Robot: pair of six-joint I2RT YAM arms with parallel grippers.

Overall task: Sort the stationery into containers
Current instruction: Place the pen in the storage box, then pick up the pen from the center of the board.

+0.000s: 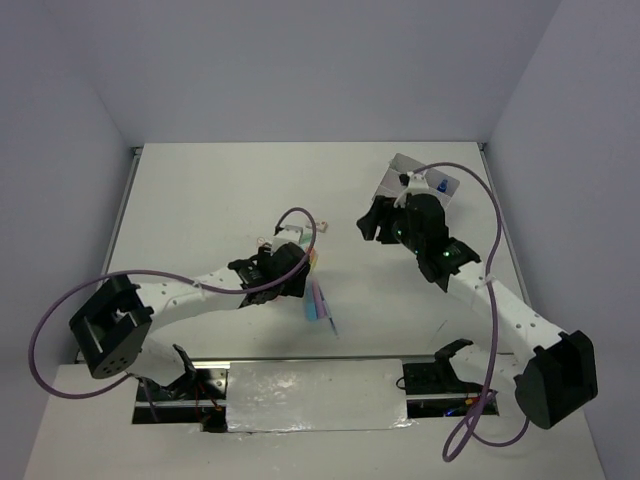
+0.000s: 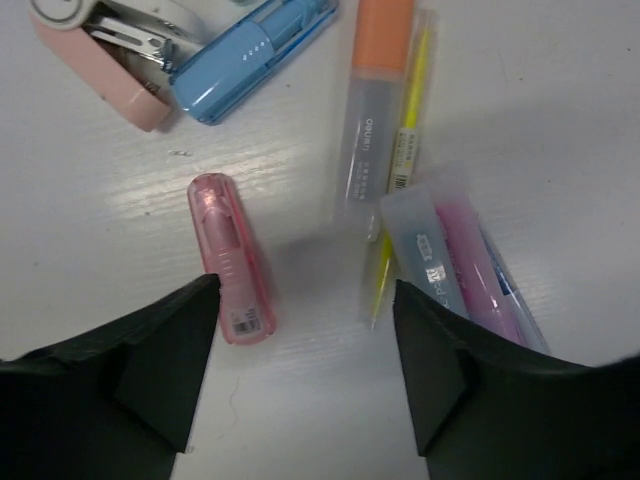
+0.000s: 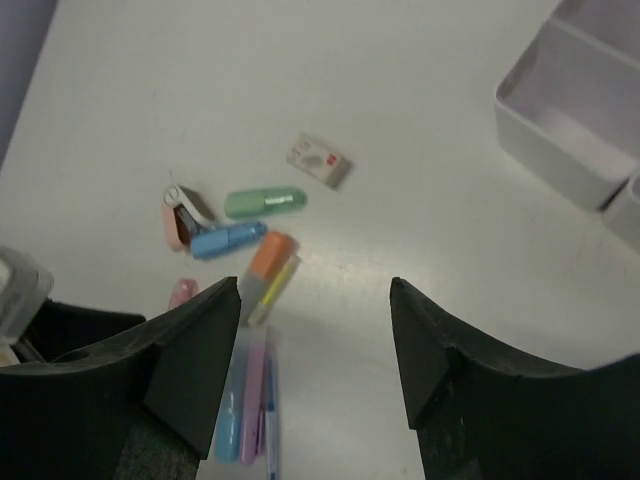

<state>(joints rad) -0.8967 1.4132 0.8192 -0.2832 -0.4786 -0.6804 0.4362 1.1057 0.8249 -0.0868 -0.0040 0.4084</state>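
1. Pink, translucent: the stubby marker (image 2: 230, 260) lay flat on the table (image 2: 560, 90), just ahead of the left gripper (image 2: 300, 300) and closer to the finger on the view's left.
2. Its long axis ran away from the wrist, roughly square to the closing line, so the jaws would meet its narrow sides.
3. Left gripper: fingers spread, nothing between them.
4. Right gripper (image 3: 315, 290): spread, empty, near the white tray (image 3: 560, 150) and well apart from the pile. Left arm judged nearer.
5. Marker: rounded cap, label at the near end, apart from the orange highlighter (image 2: 375, 100).
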